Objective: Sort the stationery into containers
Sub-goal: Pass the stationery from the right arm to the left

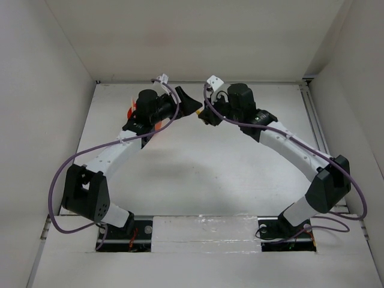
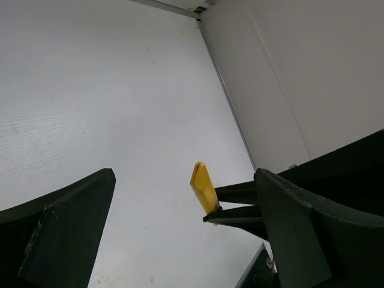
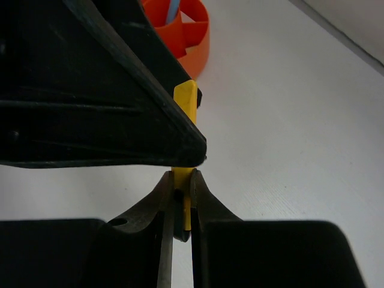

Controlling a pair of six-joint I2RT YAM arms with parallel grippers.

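Note:
My right gripper (image 1: 204,116) is shut on the yellow-black marker (image 1: 198,112), held in the air near the back middle of the table. In the right wrist view the marker (image 3: 186,99) stands upright between my shut fingertips (image 3: 182,177). My left gripper (image 1: 186,99) is open right next to it. In the left wrist view the marker's yellow end (image 2: 203,186) sits between the open left fingers (image 2: 66,234), nearer the right one. The orange cup (image 3: 191,37) with dividers holds a blue pen (image 3: 173,8). In the top view the cup (image 1: 133,111) is mostly hidden under my left arm.
The white back wall and side walls stand around the table. A metal rail (image 1: 317,129) runs along the table's right edge. Purple cables (image 1: 57,180) loop off both arms.

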